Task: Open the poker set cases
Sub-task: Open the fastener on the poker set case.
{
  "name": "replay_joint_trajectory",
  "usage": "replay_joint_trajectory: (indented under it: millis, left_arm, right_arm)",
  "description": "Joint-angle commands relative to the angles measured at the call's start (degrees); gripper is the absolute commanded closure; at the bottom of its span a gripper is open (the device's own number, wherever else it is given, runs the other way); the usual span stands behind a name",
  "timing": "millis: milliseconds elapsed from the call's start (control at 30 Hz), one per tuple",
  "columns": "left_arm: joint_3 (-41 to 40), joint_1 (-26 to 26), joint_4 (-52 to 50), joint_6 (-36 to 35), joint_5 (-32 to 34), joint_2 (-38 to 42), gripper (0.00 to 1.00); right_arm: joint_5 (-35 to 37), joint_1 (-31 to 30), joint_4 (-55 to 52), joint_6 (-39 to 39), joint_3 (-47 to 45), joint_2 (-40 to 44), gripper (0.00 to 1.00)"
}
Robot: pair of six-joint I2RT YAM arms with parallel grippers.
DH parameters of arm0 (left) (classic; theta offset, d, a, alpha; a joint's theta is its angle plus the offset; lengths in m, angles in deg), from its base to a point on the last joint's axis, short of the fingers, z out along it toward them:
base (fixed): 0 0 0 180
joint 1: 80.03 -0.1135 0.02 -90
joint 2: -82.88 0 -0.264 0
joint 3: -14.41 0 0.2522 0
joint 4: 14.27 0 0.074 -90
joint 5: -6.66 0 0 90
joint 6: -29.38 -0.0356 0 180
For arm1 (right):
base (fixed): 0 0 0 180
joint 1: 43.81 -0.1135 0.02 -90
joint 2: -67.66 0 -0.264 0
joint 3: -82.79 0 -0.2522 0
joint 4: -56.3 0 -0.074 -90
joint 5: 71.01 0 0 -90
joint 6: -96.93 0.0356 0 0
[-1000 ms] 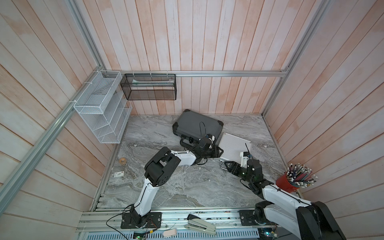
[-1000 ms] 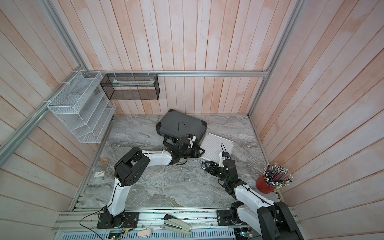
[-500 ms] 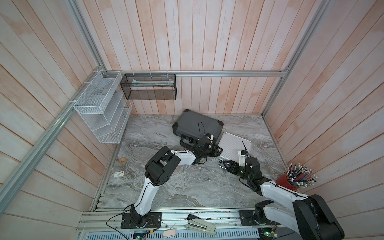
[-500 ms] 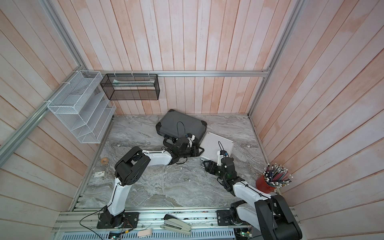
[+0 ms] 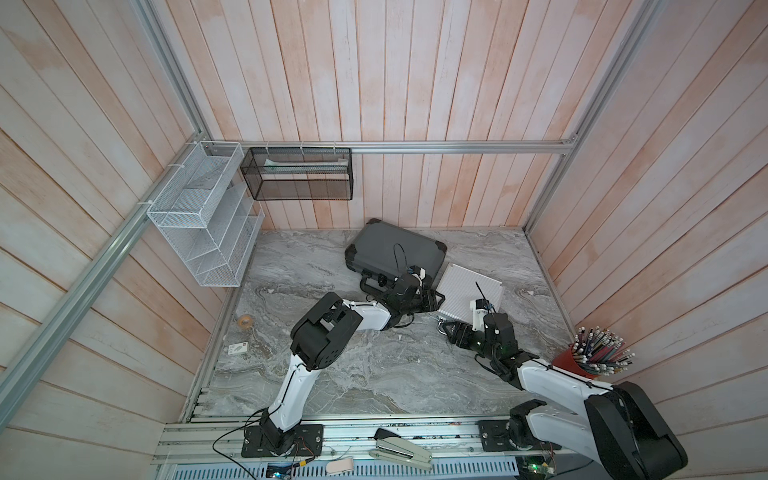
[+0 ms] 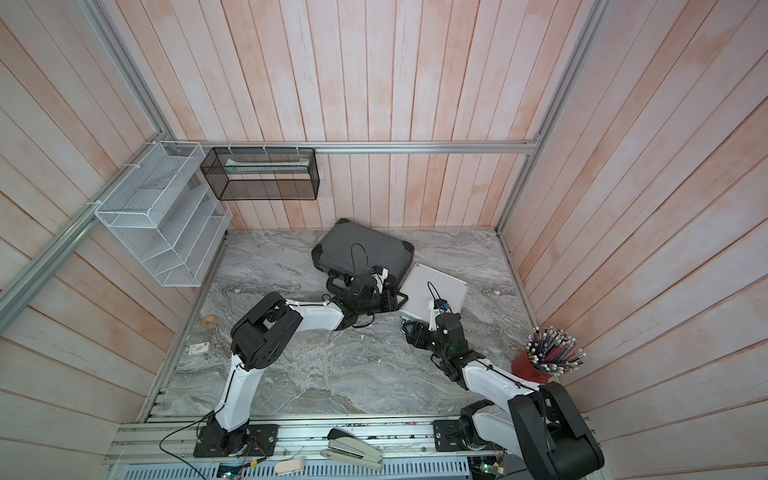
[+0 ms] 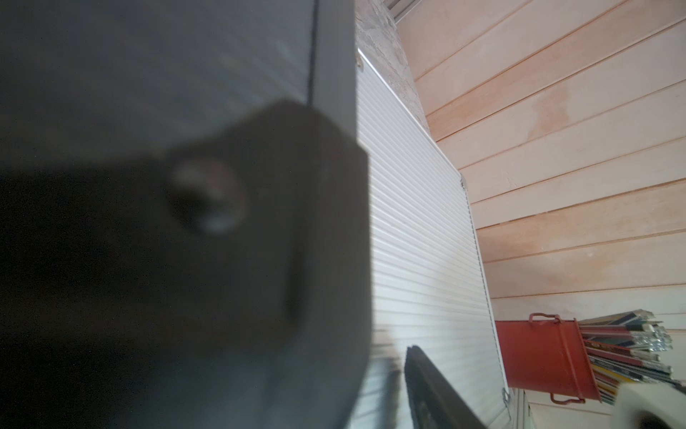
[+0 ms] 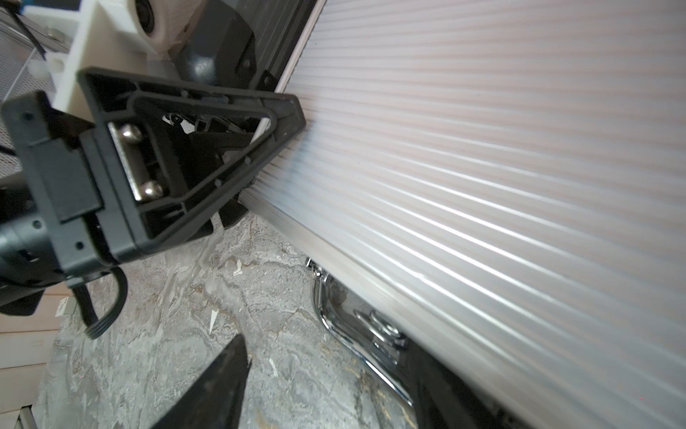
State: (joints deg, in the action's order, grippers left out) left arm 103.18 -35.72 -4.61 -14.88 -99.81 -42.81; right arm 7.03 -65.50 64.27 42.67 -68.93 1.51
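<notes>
Two poker set cases lie shut at the back of the marble table. The dark grey case (image 5: pixel 395 249) (image 6: pixel 361 249) has black corners. The ribbed silver case (image 5: pixel 471 286) (image 6: pixel 434 286) touches its right side. My left gripper (image 5: pixel 435 299) (image 6: pixel 395 300) stands open at the dark case's black corner (image 7: pixel 222 260), and one finger (image 7: pixel 430 390) shows clear of that corner over the silver ribs (image 7: pixel 419 223). My right gripper (image 5: pixel 449 332) (image 8: pixel 334 397) is open at the silver case's front edge, with its chrome handle (image 8: pixel 349 330) between the fingers.
White mesh shelves (image 5: pixel 199 220) and a black mesh basket (image 5: pixel 297 174) hang on the back left walls. A red cup of pencils (image 5: pixel 582 365) stands at the right wall. A tape roll (image 5: pixel 244 321) and a small card (image 5: pixel 237 348) lie at the left edge, and a stapler (image 5: pixel 401 451) rests on the front rail.
My right arm has crept a little left and closer to the silver case's front edge. The left gripper has barely shifted at the dark case's corner.
</notes>
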Motion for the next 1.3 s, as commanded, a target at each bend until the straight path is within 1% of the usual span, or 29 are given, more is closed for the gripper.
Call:
replay_joint_trajectory:
  millis: [0,200,367,533,667,733,800,900,1100,1133,1167,1200,1267]
  left_arm:
    - [-1.7,0.9,-0.4,3.3,-4.4,-2.6,0.38]
    - [-2.8,0.6,1.4,4.5,-4.9,-2.5,0.38]
    - [-4.6,-0.2,5.1,6.7,-5.9,-2.4,0.39]
    - [-5.8,-0.6,6.4,7.3,-5.9,-1.6,0.39]
    - [-6.3,-0.8,7.0,7.4,-5.9,-1.2,0.39]
    - [-6.5,-0.9,7.2,7.4,-5.9,-1.0,0.39]
    - [-6.5,-0.9,7.0,7.2,-5.8,-0.9,0.39]
    - [-7.1,-0.9,6.9,6.8,-5.5,-0.3,0.38]
    - [-9.2,-0.8,7.8,6.9,-3.7,1.5,0.32]
    - [-9.3,-0.7,7.7,6.8,-3.5,1.6,0.31]
    - [-9.5,-0.6,7.5,6.6,-3.0,1.9,0.31]
    - [-9.7,-0.5,7.1,6.2,-2.4,2.2,0.30]
    - [-10.1,-0.1,6.6,5.7,-1.0,2.8,0.27]
  right_arm:
    - [-0.7,-1.0,0.5,-0.7,1.9,0.3,0.31]
    - [-1.9,-1.8,-0.1,-2.2,3.3,-1.1,0.32]
    - [0.2,-5.0,-3.1,-4.4,3.8,-0.2,0.32]
    - [1.8,-6.4,-4.5,-3.2,1.0,2.0,0.32]
    - [5.8,-6.4,-7.4,-2.4,0.0,5.6,0.31]
    - [9.4,-6.0,-9.2,-1.0,-0.1,8.6,0.30]
    - [10.3,-4.6,-10.3,-0.6,-0.3,11.7,0.29]
    - [10.6,-0.7,-13.2,-0.5,-0.3,16.2,0.27]
    - [6.0,11.5,-20.6,-1.2,1.3,22.4,0.24]
    - [5.7,13.1,-21.6,-1.4,1.6,23.2,0.22]
    - [5.6,14.4,-22.3,-1.7,1.8,23.7,0.15]
    - [5.2,15.6,-23.0,-2.2,2.2,24.2,0.11]
    - [4.3,17.2,-23.9,-3.0,2.9,24.7,0.10]
